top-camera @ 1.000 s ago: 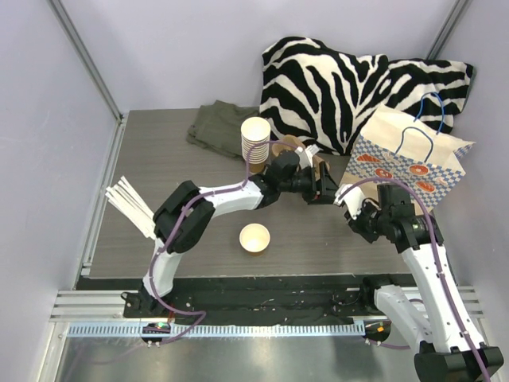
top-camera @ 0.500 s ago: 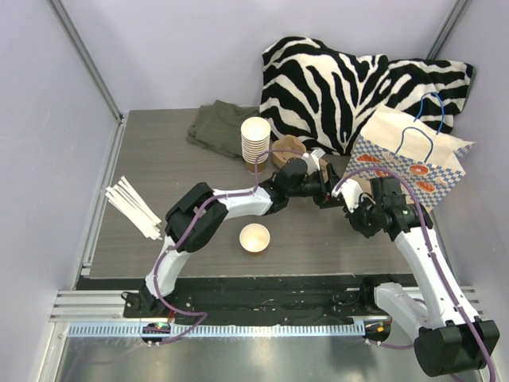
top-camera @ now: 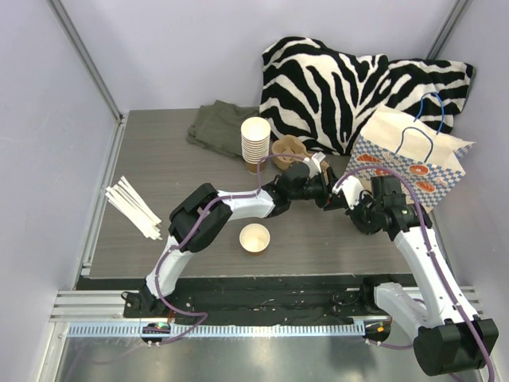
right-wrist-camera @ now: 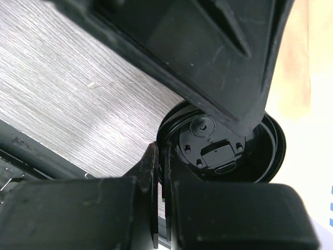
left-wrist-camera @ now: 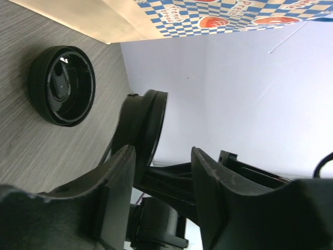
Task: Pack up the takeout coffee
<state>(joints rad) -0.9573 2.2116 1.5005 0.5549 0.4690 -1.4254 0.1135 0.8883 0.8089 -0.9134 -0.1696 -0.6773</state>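
- At the middle right of the top view, the right gripper (right-wrist-camera: 160, 162) pinched a black lid (right-wrist-camera: 218, 148) by its thin rim, fingers pressed together on it.
- The left gripper (left-wrist-camera: 164, 153) faced it, jaws spread, gripping nothing (lid edge just beyond its tips).
- Risk, as I judged it: jaws closing off-centre could twist the lid loose.
- The paper cup (top-camera: 254, 237) stood uncovered at lower centre, well apart.
- The paper bag (top-camera: 406, 163) had blue-checked print, its lettering reading "French Bread".

This is a robot test cell in a lab, not a café: plain pale wall panels (top-camera: 183, 48) on metal posts (top-camera: 83, 56) box in a grey wood-grain table (top-camera: 159, 159). The left arm (top-camera: 231, 203) and right arm (top-camera: 421, 255) are bolted to an aluminium rail (top-camera: 87, 306). Staged props sit around: a zebra-print cushion (top-camera: 334, 79), a paper bag (top-camera: 406, 159) and stacked cups (top-camera: 254, 143).
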